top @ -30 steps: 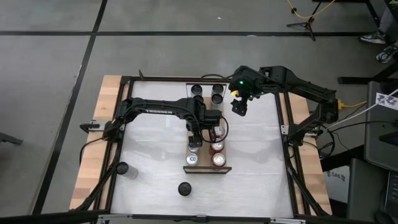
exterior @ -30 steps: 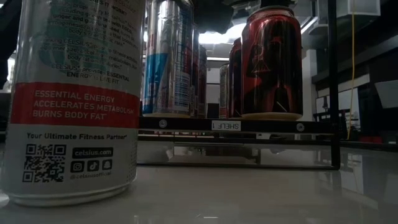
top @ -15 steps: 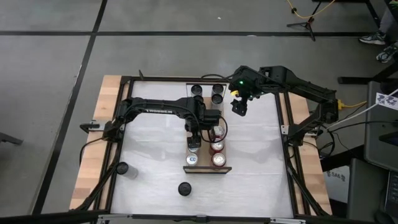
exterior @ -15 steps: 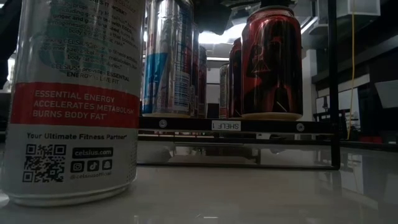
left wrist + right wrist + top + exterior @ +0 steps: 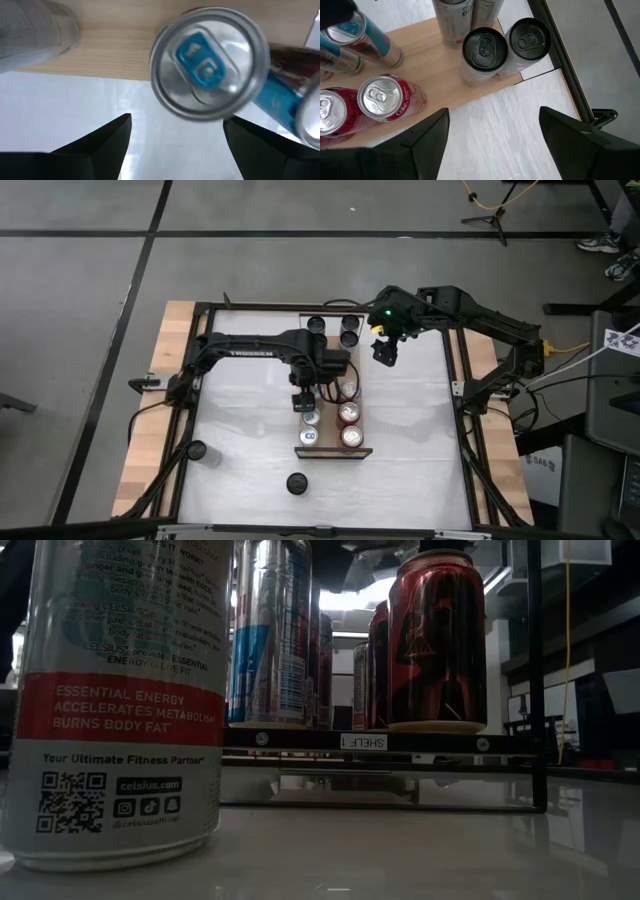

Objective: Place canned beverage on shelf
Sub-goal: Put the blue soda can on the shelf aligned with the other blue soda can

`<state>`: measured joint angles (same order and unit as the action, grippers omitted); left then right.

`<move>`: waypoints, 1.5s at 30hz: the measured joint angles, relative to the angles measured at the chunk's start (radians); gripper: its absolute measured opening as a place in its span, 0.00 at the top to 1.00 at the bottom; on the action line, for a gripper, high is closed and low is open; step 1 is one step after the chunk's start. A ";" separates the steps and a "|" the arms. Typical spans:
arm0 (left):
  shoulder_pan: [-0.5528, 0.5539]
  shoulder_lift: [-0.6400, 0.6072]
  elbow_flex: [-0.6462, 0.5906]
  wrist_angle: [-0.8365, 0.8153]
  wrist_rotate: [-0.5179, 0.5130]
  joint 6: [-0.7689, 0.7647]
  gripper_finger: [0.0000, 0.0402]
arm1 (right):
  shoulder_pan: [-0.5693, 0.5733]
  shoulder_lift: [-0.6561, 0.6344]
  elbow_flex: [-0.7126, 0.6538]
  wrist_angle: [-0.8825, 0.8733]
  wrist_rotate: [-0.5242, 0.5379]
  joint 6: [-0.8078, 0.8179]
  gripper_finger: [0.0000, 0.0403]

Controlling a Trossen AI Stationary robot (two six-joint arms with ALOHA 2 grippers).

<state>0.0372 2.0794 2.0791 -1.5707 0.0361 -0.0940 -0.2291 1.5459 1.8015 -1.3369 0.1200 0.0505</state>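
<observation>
Left gripper (image 5: pixel 175 132), fingers spread and empty, above the silver blue-tabbed can (image 5: pixel 309 417) standing upright on the long light-brown wooden shelf (image 5: pixel 303 451), can just toward 6 o'clock. Shelf's long axis: 12 to 6. Two loose dark-topped cans (image 5: pixel 196 450) on the table near 7 o'clock, nearer this arm. Right gripper (image 5: pixel 385 353) open, empty, waiting near 1 o'clock.

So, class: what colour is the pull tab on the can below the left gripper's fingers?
Blue, on a silver can lid; the left wrist view shows it best.
</observation>
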 joint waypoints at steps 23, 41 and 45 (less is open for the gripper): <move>0.079 -0.053 0.001 0.000 -0.132 0.027 0.24 | 0.000 0.000 0.000 0.004 0.000 0.000 0.26; 0.108 -0.053 0.001 0.203 -0.131 -0.008 0.24 | 0.000 0.000 0.000 0.004 0.000 0.000 0.26; 0.100 -0.053 0.001 0.203 -0.132 -0.008 0.24 | 0.000 0.000 0.000 0.004 0.000 0.000 0.26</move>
<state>0.1376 2.0262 2.0796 -1.3677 -0.0963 -0.1018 -0.2291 1.5459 1.8015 -1.3331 0.1201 0.0505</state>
